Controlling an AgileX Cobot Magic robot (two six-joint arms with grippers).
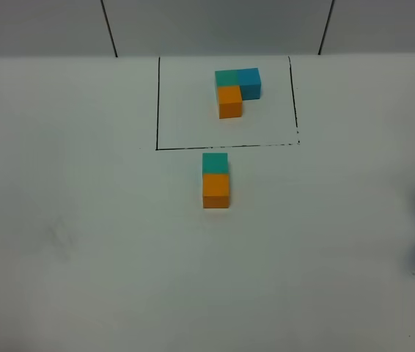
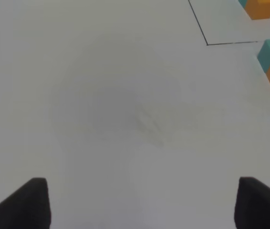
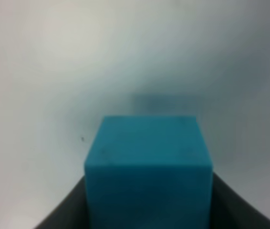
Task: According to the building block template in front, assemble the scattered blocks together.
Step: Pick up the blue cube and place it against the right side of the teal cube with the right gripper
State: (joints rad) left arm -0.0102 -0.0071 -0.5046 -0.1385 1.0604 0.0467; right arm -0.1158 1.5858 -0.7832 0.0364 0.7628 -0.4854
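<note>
— Though clamped by the closed right gripper [image 3: 148,205], how is the blue cube [image 3: 148,162] judged?
— Light, rigid, likely slick; opposite flat faces are best pinched. Meanwhile the left gripper [image 2: 144,202] is seen open, empty.

1 framed template [image 1: 237,89] w/ 3 cubes, 3 loose: teal blk [image 1: 215,163], orange blk [image 1: 215,191], blue blk [image 3: 148,167]

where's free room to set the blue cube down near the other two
Bare table runs right of the teal cube and orange cube, out to the right hand holding the blue cube, and likewise left of them. In front of the orange cube is free too. Crowded: the narrow strip between teal cube and frame line, and around the template.
</note>
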